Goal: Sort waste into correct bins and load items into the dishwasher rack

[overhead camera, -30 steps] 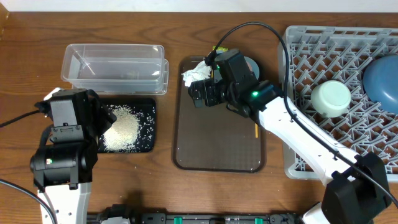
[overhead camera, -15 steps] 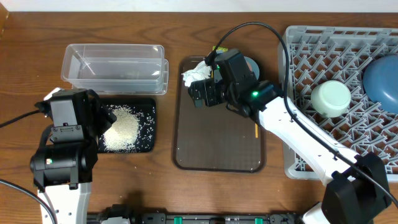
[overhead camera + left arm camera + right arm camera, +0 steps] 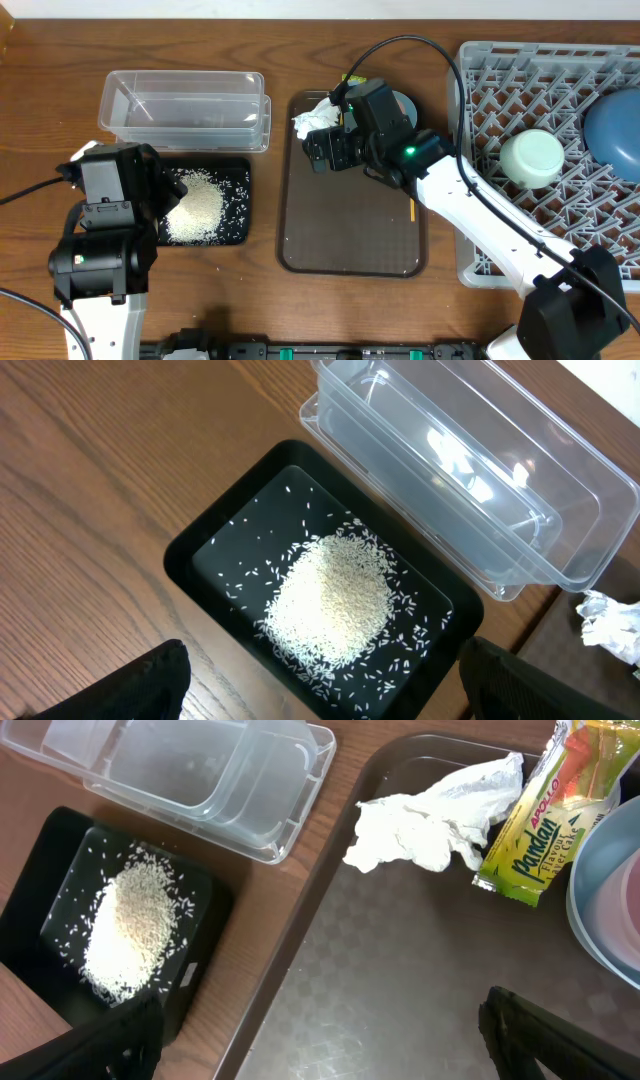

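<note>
White rice heap (image 3: pixel 198 207) lies in the shallow black tray (image 3: pixel 238 228), left. The pale mint bowl (image 3: pixel 532 158) and dark-blue round plate (image 3: pixel 615 125) sit in the grey lattice rack (image 3: pixel 480 240), right. Crumpled white tissue (image 3: pixel 312 118), upper centre, and yellow-green wrapper (image 3: pixel 540 825) beside it are unsorted. Left gripper (image 3: pixel 320 685) and right gripper (image 3: pixel 320 1035) gape wide, empty.

Showing grained brown wood on the table (image 3: pixel 80 510). Gleaming as clear, glossy plastic in the container (image 3: pixel 400 500). Looking smooth in the black tray (image 3: pixel 220 550). Crumpling as soft white paper in the tissue (image 3: pixel 430 820). Shining as printed film on the wrapper (image 3: pixel 540 830). Bearing a fine checkered texture across the brown serving tray (image 3: pixel 400 980).
</note>
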{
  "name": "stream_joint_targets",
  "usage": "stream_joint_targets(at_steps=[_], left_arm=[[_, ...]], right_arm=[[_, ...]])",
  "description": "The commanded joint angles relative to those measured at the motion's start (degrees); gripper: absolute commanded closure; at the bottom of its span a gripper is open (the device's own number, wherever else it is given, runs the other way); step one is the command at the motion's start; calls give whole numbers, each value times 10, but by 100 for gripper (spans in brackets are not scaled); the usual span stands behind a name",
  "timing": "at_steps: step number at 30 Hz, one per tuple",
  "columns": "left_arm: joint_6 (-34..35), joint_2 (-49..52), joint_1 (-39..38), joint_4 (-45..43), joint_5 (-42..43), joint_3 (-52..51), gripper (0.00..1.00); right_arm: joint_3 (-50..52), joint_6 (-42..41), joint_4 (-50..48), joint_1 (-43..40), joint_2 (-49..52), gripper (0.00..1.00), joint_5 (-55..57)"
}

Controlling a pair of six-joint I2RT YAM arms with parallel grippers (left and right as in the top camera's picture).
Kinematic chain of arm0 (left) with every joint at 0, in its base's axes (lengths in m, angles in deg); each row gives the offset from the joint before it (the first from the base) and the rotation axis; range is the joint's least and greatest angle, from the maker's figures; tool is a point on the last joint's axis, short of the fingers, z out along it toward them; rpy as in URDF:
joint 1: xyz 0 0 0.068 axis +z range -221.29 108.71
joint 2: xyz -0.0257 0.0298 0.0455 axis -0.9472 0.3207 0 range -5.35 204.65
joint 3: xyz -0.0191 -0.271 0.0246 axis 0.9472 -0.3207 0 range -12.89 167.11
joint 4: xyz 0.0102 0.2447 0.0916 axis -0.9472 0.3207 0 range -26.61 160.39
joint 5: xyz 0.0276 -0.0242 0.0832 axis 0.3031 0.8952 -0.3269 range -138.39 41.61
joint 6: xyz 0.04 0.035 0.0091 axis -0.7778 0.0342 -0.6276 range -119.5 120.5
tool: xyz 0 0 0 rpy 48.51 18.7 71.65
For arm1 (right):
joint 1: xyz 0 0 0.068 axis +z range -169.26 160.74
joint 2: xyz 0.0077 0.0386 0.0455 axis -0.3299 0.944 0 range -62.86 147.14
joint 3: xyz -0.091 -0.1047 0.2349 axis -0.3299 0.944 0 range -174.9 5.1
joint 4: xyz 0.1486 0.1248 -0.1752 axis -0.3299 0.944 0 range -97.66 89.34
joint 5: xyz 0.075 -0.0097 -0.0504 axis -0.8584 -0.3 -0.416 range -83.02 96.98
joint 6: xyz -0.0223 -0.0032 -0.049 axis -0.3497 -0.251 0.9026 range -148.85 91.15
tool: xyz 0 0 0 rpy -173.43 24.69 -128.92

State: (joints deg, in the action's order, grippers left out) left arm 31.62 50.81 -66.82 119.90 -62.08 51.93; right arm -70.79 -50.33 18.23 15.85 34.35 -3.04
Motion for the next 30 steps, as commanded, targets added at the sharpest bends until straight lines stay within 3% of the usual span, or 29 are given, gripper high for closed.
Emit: stream_joint_targets(at_steps=[1,8,16,26,30], left_arm=[[-4,4,3,0,-3,7,12],[-4,4,3,0,-3,7,12],[-4,4,3,0,-3,7,12],[-4,4,3,0,-3,7,12],[-4,4,3,0,-3,7,12]], right_arm=[[-1,-7,-3,8,0,1,-14],[-1,-7,-4,12,0,1,-41],[-9,57,-25,1,2,1,122],[-205,84,170,-89,74,1,91],[-241,99,191,-93,127,5,92]])
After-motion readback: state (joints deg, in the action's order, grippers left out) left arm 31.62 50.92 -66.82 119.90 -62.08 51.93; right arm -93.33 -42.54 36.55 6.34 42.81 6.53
